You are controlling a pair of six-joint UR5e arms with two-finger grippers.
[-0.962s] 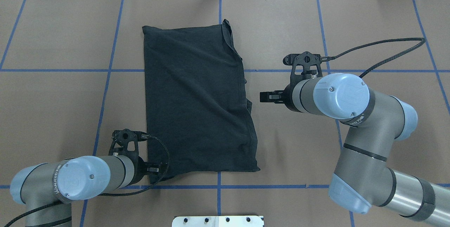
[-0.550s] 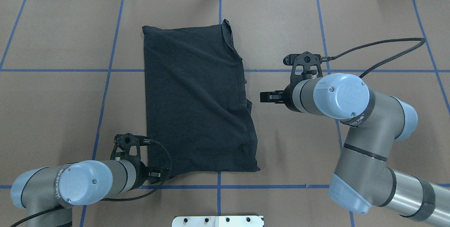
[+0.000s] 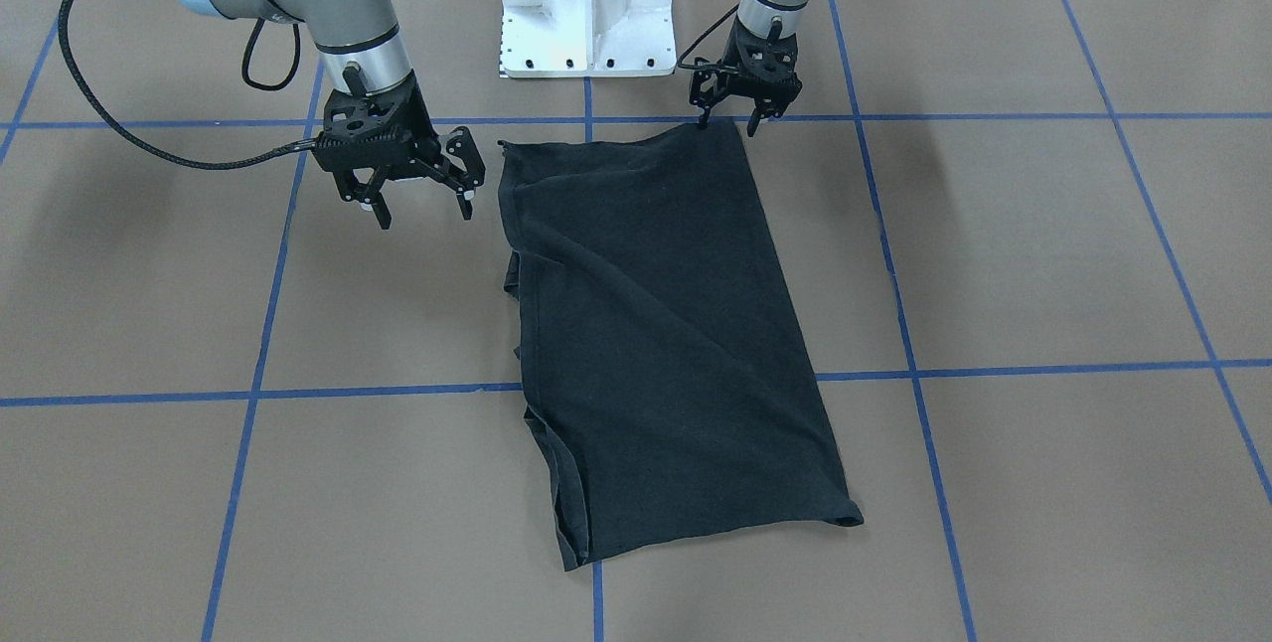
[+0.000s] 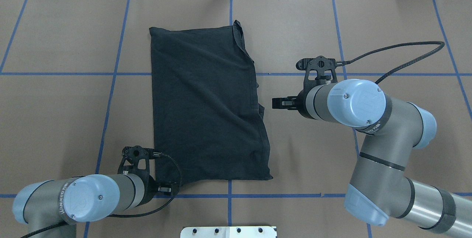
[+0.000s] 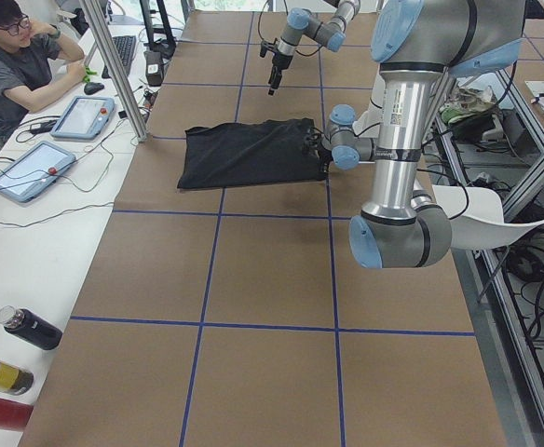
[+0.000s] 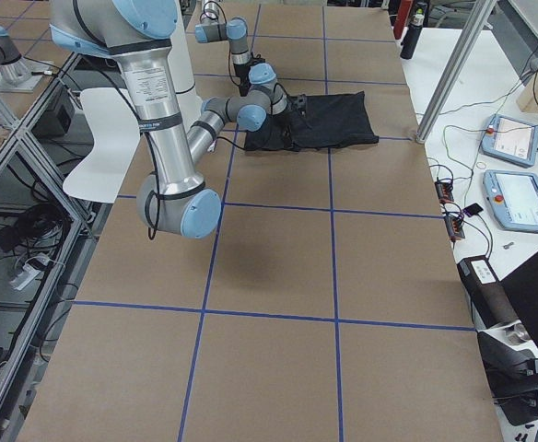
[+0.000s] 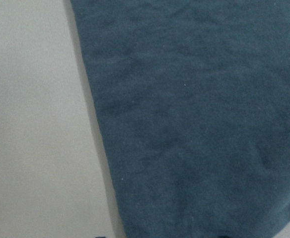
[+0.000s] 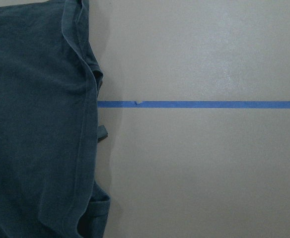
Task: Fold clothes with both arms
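A black T-shirt (image 4: pixel 206 112), folded into a long strip, lies flat mid-table. The left gripper (image 3: pixel 727 123) is spread open at its near-left corner, holding nothing. The right gripper (image 3: pixel 424 215) hovers wide open and empty beside the right edge. The next move is probably to pinch both near corners for a crosswise fold.

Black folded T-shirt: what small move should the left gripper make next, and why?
Probably lower and close on the robot-side corner of the black folded T-shirt: the left gripper hovers open at that corner, while the right gripper hangs open beside the opposite long edge.
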